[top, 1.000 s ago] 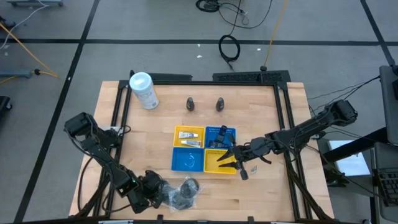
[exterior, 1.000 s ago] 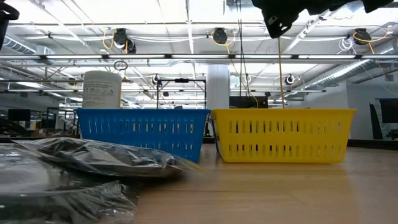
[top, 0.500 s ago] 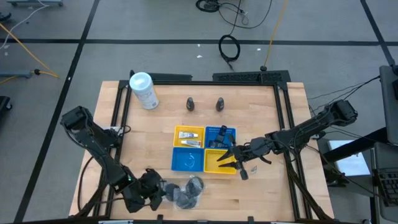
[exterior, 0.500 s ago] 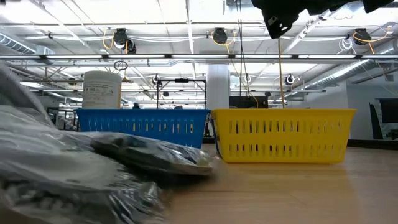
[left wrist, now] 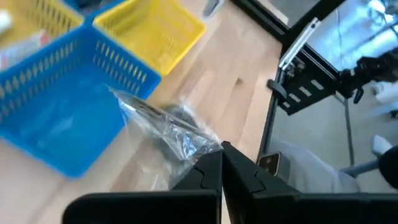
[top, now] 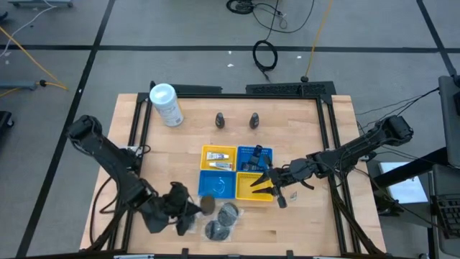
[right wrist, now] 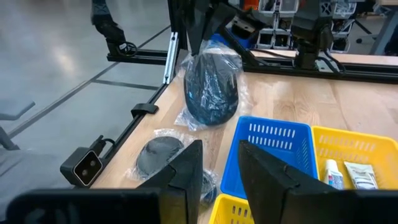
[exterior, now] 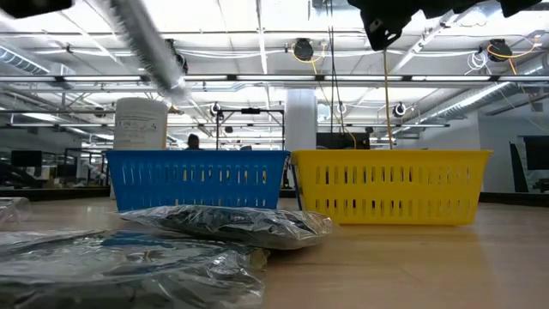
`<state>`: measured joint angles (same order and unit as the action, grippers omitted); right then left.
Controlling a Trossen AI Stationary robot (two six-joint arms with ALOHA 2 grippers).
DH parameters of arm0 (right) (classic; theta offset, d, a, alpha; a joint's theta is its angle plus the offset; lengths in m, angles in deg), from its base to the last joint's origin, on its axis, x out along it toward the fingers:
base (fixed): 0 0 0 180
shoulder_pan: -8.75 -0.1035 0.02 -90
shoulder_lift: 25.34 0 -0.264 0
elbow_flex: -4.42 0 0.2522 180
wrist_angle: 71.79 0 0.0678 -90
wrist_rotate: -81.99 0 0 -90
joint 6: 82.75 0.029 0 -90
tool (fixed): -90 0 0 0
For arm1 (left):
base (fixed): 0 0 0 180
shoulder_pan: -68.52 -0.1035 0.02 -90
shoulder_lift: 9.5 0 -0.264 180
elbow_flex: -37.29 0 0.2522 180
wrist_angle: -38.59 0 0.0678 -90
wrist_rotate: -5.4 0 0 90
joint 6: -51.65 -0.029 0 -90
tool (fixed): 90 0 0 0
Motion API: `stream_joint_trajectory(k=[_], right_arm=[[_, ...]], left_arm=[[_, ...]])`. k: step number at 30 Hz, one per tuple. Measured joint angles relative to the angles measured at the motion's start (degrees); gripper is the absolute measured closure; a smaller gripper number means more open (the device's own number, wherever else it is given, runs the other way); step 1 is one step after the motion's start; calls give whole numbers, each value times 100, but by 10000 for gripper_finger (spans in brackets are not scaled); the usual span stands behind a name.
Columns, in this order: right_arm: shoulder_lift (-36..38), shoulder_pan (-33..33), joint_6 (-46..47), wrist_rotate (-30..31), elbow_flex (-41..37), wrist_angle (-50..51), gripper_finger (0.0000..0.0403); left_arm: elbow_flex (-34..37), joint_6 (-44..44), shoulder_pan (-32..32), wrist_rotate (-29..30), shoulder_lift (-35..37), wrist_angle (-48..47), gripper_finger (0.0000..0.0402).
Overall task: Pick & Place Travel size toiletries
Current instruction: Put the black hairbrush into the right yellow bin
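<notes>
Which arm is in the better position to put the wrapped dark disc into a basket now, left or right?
Left. The left gripper is shut on the wrapped disc, lifted beside the near blue basket. The right gripper hangs open over the yellow basket, holding nothing.

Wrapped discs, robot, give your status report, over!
Left gripper shut on a wrapped disc, lifted beside blue basket. Right gripper open over yellow basket. More wrapped discs lie on table.
</notes>
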<state>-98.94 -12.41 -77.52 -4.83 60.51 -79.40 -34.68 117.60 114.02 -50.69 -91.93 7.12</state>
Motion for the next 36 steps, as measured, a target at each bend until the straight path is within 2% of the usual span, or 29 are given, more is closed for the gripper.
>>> stream_joint_trajectory(k=[4,11,23,32,36], right_arm=[[0,0,7,-20,0,-83,309],[0,0,-7,-39,0,-172,304],[-52,51,-152,-44,0,-713,229],[-118,280,-159,-73,-4,-944,179],[-154,441,-54,-605,4,-1143,164]], left_arm=[[-294,-827,-321,-191,4,157,402],[-657,-2243,-793,-902,4,151,402],[-746,-4312,-1297,-1750,0,864,402],[-758,-4742,-1608,-2220,-276,1218,402],[-749,-4826,-1705,-2369,-440,1281,402]])
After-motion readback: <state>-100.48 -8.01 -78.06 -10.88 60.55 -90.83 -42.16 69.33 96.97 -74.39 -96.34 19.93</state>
